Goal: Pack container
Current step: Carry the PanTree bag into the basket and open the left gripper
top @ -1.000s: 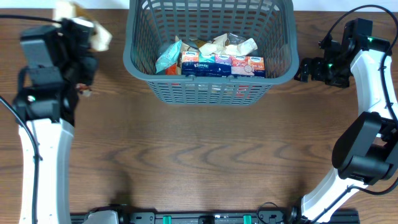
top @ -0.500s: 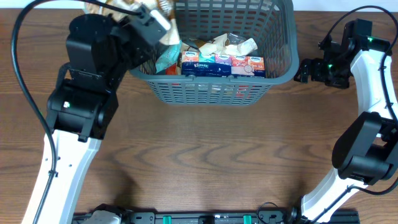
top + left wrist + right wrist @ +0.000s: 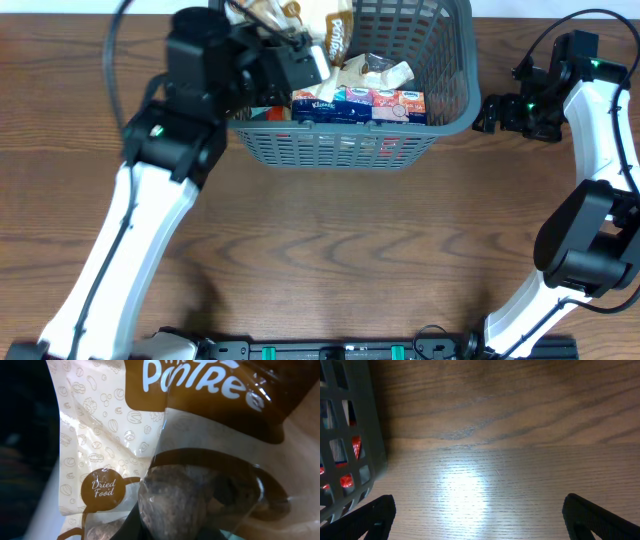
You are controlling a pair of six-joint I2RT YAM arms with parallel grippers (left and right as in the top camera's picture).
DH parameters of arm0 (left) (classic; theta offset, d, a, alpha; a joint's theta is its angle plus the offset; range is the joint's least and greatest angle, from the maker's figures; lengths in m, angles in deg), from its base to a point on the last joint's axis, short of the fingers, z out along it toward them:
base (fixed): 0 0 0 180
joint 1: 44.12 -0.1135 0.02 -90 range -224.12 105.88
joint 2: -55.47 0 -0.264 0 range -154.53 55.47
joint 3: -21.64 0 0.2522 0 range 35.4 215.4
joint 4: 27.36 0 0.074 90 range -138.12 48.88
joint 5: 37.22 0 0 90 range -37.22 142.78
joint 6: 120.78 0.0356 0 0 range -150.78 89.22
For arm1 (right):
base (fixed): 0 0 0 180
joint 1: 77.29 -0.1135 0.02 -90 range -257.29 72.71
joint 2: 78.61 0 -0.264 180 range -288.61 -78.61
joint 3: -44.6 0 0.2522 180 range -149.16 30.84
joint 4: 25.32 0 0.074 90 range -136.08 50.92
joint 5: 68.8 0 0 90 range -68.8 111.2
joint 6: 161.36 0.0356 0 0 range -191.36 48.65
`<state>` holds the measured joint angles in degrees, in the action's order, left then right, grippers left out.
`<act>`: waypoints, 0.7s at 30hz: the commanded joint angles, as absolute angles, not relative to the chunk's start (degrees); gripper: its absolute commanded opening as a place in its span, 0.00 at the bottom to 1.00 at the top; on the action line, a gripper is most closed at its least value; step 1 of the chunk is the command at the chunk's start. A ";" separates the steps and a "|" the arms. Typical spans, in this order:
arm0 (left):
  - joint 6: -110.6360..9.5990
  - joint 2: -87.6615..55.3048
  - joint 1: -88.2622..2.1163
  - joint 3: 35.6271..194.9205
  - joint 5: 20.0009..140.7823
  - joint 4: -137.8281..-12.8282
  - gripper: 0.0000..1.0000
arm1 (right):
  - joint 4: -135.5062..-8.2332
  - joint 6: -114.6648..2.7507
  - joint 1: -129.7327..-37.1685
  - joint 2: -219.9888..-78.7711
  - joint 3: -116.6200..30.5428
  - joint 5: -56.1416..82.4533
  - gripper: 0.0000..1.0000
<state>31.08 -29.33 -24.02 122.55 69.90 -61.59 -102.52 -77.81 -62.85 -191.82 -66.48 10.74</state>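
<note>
The container (image 3: 340,150) is a large dark grey lattice basket at the table's far middle. It holds a row of Kleenex tissue packs (image 3: 355,103) and several other packets. My left gripper (image 3: 312,58) hangs over the basket's left half, shut on a brown and cream dried food packet (image 3: 338,30). That packet fills the left wrist view (image 3: 165,460) and hides the fingers there. My right gripper (image 3: 488,112) is open and empty just right of the basket, low over the table (image 3: 480,520). The basket's wall shows at the left of the right wrist view (image 3: 350,435).
The left arm crosses the basket's left rim from the front left. The right arm stands along the table's right edge. Bare wooden tabletop (image 3: 330,250) lies in front of the basket.
My left arm has swung right from the table's far left, carrying the dried food packet over the basket's left rim. The right arm has not moved.
</note>
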 commanded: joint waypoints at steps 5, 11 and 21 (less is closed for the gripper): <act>31.94 -38.07 -23.96 123.49 71.76 -62.05 0.09 | -102.55 -78.32 -63.88 -191.88 -65.96 10.92 0.99; 31.96 -44.30 -23.96 123.49 71.76 -67.21 0.09 | -102.48 -78.32 -63.86 -191.88 -65.96 10.94 0.99; 31.96 -47.01 -23.96 123.49 71.58 -71.73 0.46 | -102.07 -78.95 -63.83 -191.88 -65.96 10.94 0.99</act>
<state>31.85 -47.29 -24.05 122.53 70.82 -71.32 -102.20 -78.05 -62.85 -191.82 -66.48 10.74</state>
